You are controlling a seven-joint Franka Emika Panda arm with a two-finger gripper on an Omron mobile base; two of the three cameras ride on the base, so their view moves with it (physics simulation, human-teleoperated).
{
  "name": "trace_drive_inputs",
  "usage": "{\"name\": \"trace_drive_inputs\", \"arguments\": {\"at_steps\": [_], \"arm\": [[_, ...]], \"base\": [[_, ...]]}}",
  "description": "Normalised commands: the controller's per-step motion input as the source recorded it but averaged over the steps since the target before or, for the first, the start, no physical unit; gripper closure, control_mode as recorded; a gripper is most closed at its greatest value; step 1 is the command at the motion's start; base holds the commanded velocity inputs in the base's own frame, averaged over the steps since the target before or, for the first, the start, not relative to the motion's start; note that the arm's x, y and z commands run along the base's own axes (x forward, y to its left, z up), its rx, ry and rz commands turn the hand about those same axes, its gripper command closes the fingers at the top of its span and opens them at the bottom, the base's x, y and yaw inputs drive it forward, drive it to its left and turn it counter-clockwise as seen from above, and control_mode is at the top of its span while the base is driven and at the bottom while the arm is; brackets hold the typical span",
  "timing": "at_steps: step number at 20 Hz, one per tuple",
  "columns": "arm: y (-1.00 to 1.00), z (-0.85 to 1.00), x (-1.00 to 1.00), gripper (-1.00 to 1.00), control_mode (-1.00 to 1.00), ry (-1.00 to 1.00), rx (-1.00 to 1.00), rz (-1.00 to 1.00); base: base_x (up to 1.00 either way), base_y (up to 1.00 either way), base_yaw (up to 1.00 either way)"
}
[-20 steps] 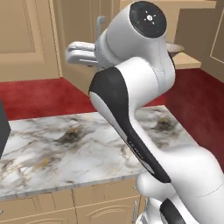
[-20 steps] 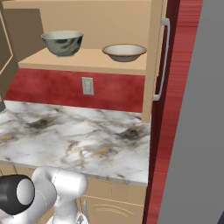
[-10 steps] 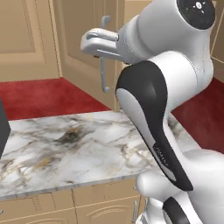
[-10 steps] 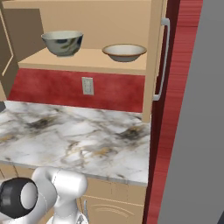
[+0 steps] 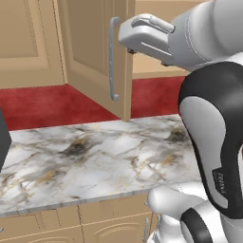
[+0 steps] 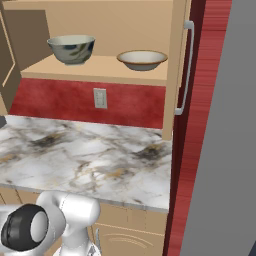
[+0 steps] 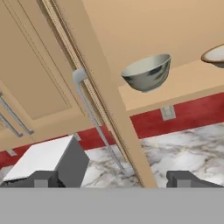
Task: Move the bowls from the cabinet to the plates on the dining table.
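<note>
The cabinet (image 6: 175,60) looks like matt tan wood, raised panels on the door, with a smooth brushed-metal bar handle (image 5: 113,59). Shelf inside is the same plain flat wood. Grey-green bowl (image 6: 71,48) reads as glazed ceramic with dark painted marks, slightly glossy; the tan bowl (image 6: 142,59) has a speckled cream inside, more satin. The surface (image 6: 90,160) is polished white marble with grey, black and gold veining. Wall behind is a streaky red. Tool (image 7: 113,178) tips look like dull dark plastic.

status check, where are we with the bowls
End effector open, holding nothing. Grey-green bowl and tan bowl both on the cabinet shelf. Open cabinet door edge-on ahead of the fingers.
</note>
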Motion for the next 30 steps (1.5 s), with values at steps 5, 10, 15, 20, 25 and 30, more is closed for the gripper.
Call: {"name": "trace_drive_inputs", "arguments": {"at_steps": [5, 10, 15, 20, 25, 30], "arm": [[-0.42, 0.0, -0.18, -1.0, -1.0, -0.05, 0.02, 0.08], [-0.4, 0.01, -0.08, -1.0, -1.0, -0.11, 0.0, 0.12], [-0.39, -0.01, -0.02, -1.0, -1.0, -0.11, 0.0, 0.12], [-0.37, -0.11, 0.06, -1.0, -1.0, -0.11, 0.0, 0.11], [-0.31, -0.21, 0.21, -1.0, -1.0, -0.07, 0.0, 0.12], [-0.22, -0.19, 0.38, -1.0, -1.0, -0.06, 0.0, 0.1]], "base": [[0.0, 0.0, 0.0], [0.0, 0.0, 0.0], [0.0, 0.0, 0.0], [0.0, 0.0, 0.0], [0.0, 0.0, 0.0], [0.0, 0.0, 0.0]]}}
